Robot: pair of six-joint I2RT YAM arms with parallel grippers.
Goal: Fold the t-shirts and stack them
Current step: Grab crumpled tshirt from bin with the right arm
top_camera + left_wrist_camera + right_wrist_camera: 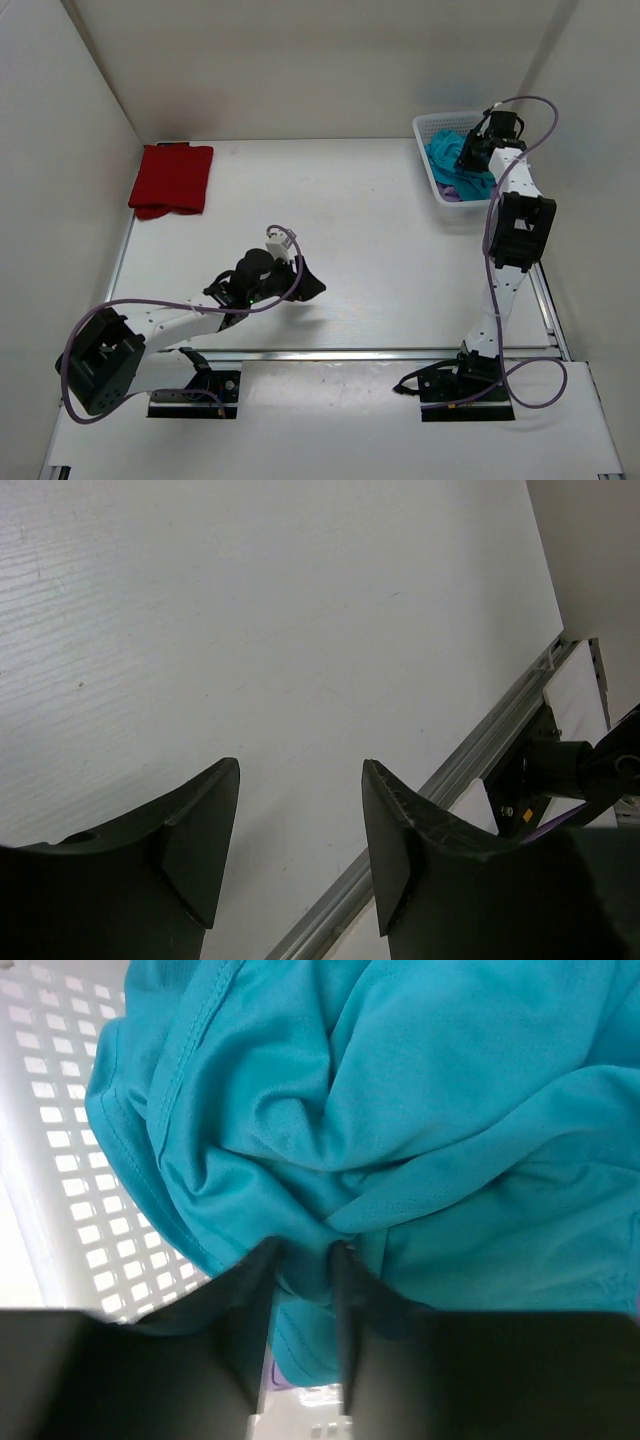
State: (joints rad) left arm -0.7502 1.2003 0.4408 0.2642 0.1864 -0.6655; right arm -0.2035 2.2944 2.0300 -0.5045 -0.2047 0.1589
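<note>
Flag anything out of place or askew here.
Nothing spilled or damaged. The teal t-shirt sits crumpled in the white basket, far right, with the lavender t-shirt beneath; the red t-shirt lies folded far left.

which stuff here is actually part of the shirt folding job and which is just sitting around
Part of the job:
- red t-shirt, folded, lying at the far left
- teal t-shirt, bunched in the basket, a fold pinched by the right gripper
- lavender t-shirt, mostly buried under the teal one

Just sitting there:
- white basket, which only holds the two unfolded shirts
</note>
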